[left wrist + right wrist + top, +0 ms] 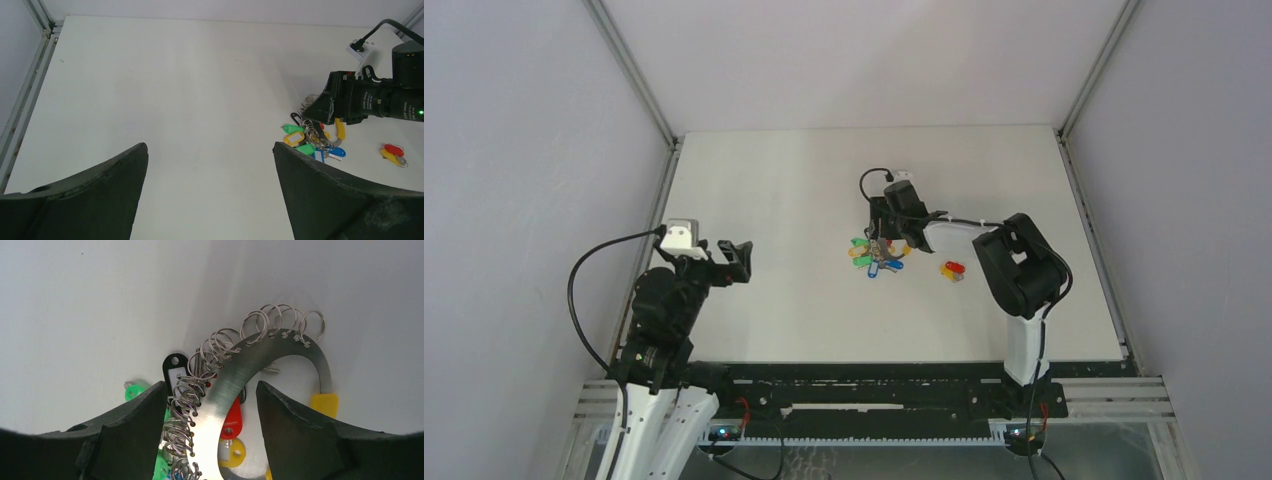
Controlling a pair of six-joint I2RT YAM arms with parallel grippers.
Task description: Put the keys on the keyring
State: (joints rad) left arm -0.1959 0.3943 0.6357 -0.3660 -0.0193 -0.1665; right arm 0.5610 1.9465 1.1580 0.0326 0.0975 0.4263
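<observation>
While the right gripper [211, 386] is straddling the keyring [280, 342], grabbing it
Jaws are gaping, needing to squeeze; keys [952, 268] are lying at 3 o'clock.

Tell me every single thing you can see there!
keyring: one, grey metal with a yellow part, middle of the table
wire rings: many, silver, along the keyring's outer edge
coloured tags: several, green, yellow, blue, red and black, bunched at the keyring
loose keys: two, one red and one yellow, lying apart to the right of the bunch
table: one, white, under everything
left gripper: one, black, open, holding nothing, at the table's left
right gripper: one, black, open, a finger on each side of the keyring's band
</observation>
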